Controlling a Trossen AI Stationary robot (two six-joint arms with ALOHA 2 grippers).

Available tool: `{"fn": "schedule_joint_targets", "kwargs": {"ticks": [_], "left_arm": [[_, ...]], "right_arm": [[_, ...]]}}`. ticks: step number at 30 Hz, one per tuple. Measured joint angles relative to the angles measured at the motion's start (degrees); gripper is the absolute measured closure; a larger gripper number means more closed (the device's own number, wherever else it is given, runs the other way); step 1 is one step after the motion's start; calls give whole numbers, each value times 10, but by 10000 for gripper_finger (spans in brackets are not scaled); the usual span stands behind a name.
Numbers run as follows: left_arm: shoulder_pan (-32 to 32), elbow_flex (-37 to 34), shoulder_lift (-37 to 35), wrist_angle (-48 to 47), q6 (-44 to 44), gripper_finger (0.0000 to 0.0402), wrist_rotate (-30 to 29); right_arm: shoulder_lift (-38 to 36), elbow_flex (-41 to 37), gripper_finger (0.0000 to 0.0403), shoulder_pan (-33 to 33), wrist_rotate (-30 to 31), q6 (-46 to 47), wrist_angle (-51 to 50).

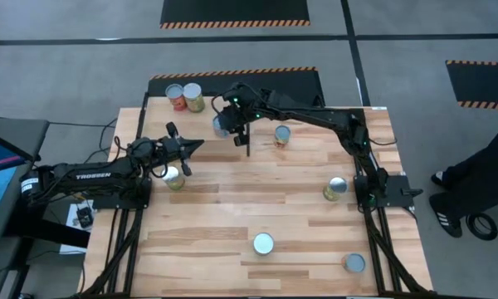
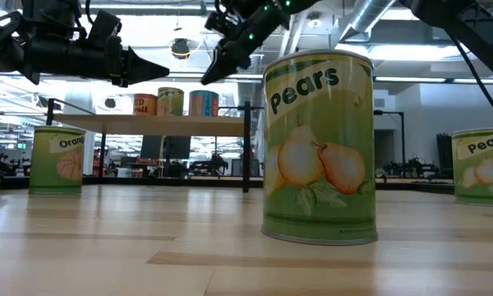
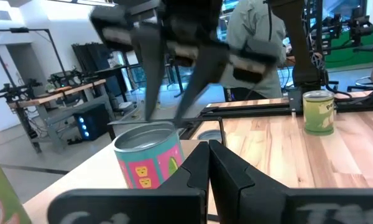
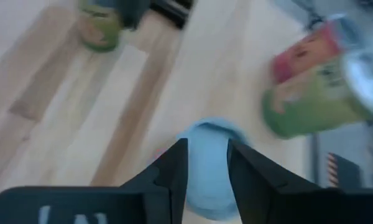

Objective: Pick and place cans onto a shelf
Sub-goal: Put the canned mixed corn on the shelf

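The shelf (image 2: 148, 124) stands at the table's far left and bears three cans: a red one (image 2: 145, 104), a green one (image 2: 171, 101) and a teal-and-pink one (image 2: 204, 103) with a blue lid (image 4: 206, 162). My right gripper (image 1: 225, 124) hangs open just above that third can (image 3: 146, 158), its fingers (image 3: 150, 74) spread over the lid and clear of it in the low view. My left gripper (image 1: 195, 147) is shut and level, a little nearer than the shelf, with nothing in it. A can (image 1: 174, 176) stands on the table beneath the left arm.
More cans stand on the table: one (image 1: 282, 134) to the right of the right gripper, one (image 1: 335, 188) by the right arm's base, and two near the front edge (image 1: 263, 243) (image 1: 354, 263). A person (image 3: 255, 37) stands beyond the table.
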Motion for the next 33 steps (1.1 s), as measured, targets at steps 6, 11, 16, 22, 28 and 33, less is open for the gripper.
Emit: {"fn": "schedule_joint_targets", "kwargs": {"ticks": [6, 11, 16, 22, 28, 33], "left_arm": [[-6, 1, 0, -2, -11, 401, 1], [-28, 33, 0, -71, -21, 401, 10], [-67, 64, 22, -109, -25, 401, -20], [-118, 120, 118, -112, -30, 401, -72], [-138, 252, 227, -243, -9, 401, -193], [-130, 440, 279, -505, 43, 384, -224]], "right_arm": [[-51, 19, 346, 8, 49, -24, -29], [-95, -25, 390, -15, 12, 20, -28], [-162, -191, 397, -29, 6, 52, 88], [-300, -448, 397, -38, 4, 114, 328], [-401, -591, 398, -30, 6, 151, 410], [-448, -636, 396, -3, 6, 156, 409]]}}
